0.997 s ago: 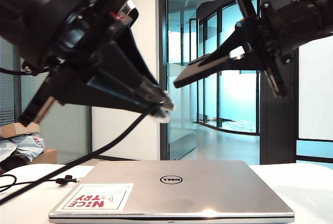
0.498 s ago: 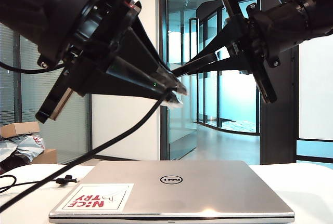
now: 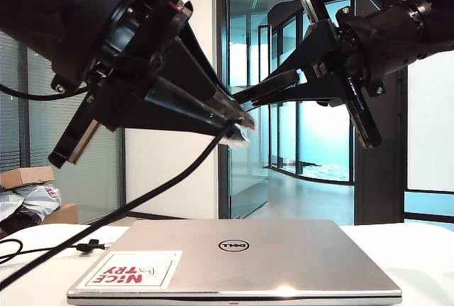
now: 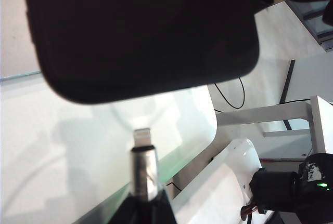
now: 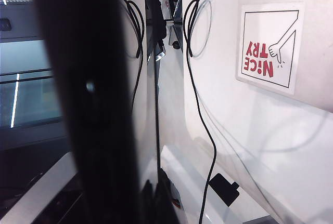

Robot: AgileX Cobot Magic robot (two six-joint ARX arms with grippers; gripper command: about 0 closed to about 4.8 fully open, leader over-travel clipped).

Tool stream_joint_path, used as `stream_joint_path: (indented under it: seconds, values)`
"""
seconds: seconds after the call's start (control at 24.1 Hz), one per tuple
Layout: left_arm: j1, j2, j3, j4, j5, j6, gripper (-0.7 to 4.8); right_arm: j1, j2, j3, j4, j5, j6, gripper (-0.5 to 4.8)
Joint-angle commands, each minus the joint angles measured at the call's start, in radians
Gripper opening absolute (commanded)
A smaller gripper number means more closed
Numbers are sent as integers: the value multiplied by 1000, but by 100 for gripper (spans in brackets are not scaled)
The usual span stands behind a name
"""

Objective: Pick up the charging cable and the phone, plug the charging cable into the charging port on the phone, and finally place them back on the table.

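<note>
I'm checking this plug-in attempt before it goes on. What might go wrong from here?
1. The plug tip sits just short of the phone, and the port isn't visible, so it may hit the case.
2. The charging cable hangs from the left hand to the table beside the laptop; it may snag.
3. The right hand grips the phone's edge; pushing may twist it.

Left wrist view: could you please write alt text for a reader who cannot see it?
The left gripper, shut on the charging cable, points its silvery plug tip at the rounded edge of the black phone just ahead, with a small gap between them. Behind lie a pale surface and a thin black cord, out of focus.
</note>
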Motion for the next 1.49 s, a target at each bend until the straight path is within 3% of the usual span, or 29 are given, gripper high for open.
stream_joint_path:
  seconds: [0.04, 0.54, 1.49]
  values:
    - [-1, -1, 1, 14, 2, -2, -6, 8, -8, 6, 31, -25, -1, -6]
    - [-1, -1, 1, 13, 2, -2, -6, 49, -9, 6, 55, 47, -29, -6]
    - [0, -1, 1, 14, 2, -2, -6, 49, -8, 6, 14, -6, -77, -6]
